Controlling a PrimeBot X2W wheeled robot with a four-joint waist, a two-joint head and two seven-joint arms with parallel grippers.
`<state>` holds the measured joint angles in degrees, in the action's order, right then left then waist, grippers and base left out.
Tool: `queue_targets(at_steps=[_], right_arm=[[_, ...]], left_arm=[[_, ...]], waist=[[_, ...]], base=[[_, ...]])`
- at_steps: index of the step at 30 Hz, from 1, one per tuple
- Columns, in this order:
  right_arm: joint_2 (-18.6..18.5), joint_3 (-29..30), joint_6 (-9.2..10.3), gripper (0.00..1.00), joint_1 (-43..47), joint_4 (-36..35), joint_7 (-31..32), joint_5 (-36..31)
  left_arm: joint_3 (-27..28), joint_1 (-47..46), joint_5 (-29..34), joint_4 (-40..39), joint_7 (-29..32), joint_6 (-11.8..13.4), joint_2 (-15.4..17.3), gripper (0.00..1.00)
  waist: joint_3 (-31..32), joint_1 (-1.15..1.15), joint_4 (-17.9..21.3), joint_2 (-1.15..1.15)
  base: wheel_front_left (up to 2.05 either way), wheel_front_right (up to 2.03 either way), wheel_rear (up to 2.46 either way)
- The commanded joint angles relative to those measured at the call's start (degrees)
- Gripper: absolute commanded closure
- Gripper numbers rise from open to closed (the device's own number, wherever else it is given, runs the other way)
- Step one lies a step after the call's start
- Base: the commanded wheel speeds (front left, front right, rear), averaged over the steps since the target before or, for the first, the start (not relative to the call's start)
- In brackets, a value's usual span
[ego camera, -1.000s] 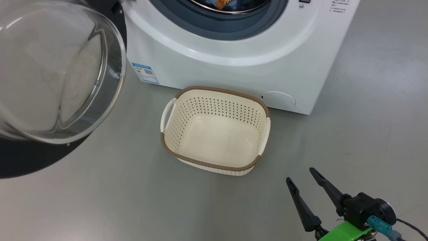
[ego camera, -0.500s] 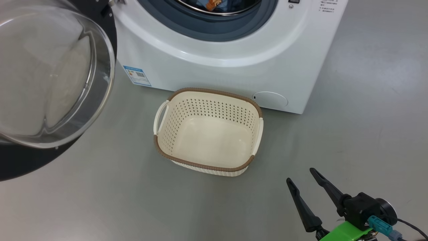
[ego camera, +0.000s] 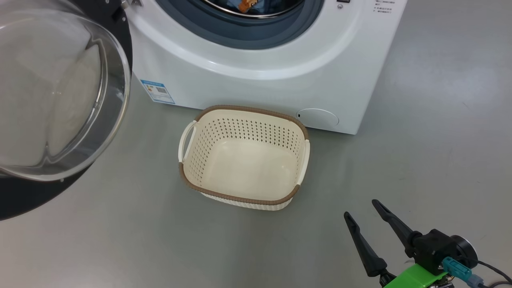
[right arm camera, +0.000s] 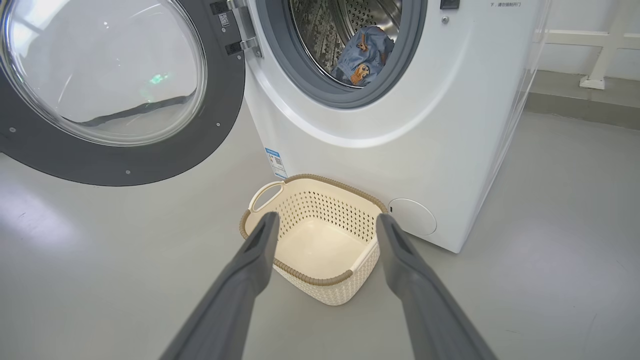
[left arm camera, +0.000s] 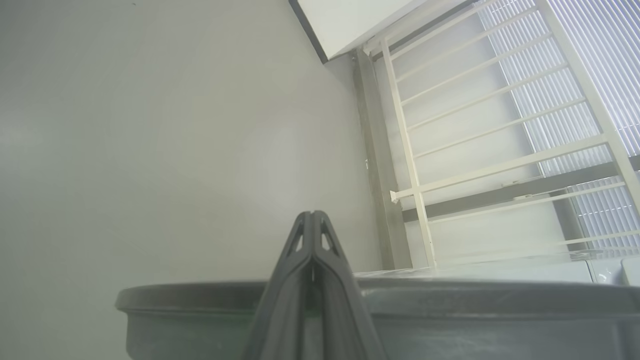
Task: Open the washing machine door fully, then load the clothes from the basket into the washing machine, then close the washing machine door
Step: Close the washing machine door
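Observation:
The washing machine (ego camera: 260,80) stands at the top of the head view with its door (ego camera: 24,196) swung wide open to the left, the glass bowl bulging toward me. Blue clothes (right arm camera: 365,52) with orange-brown prints lie inside the steel drum, and a scrap of them (ego camera: 248,5) shows at the head view's top edge. The cream basket (ego camera: 240,200) sits on the floor before the machine with nothing in it. My right gripper (ego camera: 360,209) hovers open and empty, back from the basket's right corner. My left gripper (left arm camera: 312,216) is shut on nothing, just above a dark grey curved rim (left arm camera: 450,295).
Grey floor (ego camera: 440,140) spreads to the right of the machine and around the basket (right arm camera: 310,280). The open door (right arm camera: 100,75) takes up the space on the left. A cream railing (left arm camera: 450,125) and window blinds stand beyond the left gripper.
The whole head picture has slid a little to the left, so the camera has moved. Basket, door and right gripper show no movement of their own.

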<state>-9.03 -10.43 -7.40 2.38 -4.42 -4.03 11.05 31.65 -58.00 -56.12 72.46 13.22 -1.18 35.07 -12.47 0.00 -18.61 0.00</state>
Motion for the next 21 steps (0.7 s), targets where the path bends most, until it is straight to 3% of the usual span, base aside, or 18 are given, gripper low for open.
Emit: queue_targets(at_steps=[1,10,16,21], right_arm=[[-0.4,-1.3,-0.09,0.00,0.1,-2.0,0.3,-0.3],[0.0,-0.6,-0.09,0.00,0.4,-2.2,0.4,-0.6],[0.7,-0.2,-0.09,0.00,0.6,-1.8,0.0,-0.6],[1.2,-0.3,-0.09,0.00,0.7,-1.3,-0.4,-0.6]], left_arm=[[-0.4,-1.2,-0.1,-0.8,3.3,-1.4,2.8,1.00],[-1.5,-0.5,-2.0,-0.8,15.6,-5.4,1.8,1.00],[-2.2,1.6,-3.5,-3.4,22.5,-6.2,2.5,1.00],[-3.1,4.0,-6.8,-9.7,30.8,-6.3,0.8,1.00]], waist=[[-0.2,0.00,0.0,0.00],[0.0,0.00,-0.4,0.00],[0.6,0.00,-1.1,0.00],[1.2,0.00,-1.8,0.00]], base=[[0.00,0.00,0.00],[0.00,0.00,0.00],[0.00,0.00,0.00],[0.00,0.00,0.00]])
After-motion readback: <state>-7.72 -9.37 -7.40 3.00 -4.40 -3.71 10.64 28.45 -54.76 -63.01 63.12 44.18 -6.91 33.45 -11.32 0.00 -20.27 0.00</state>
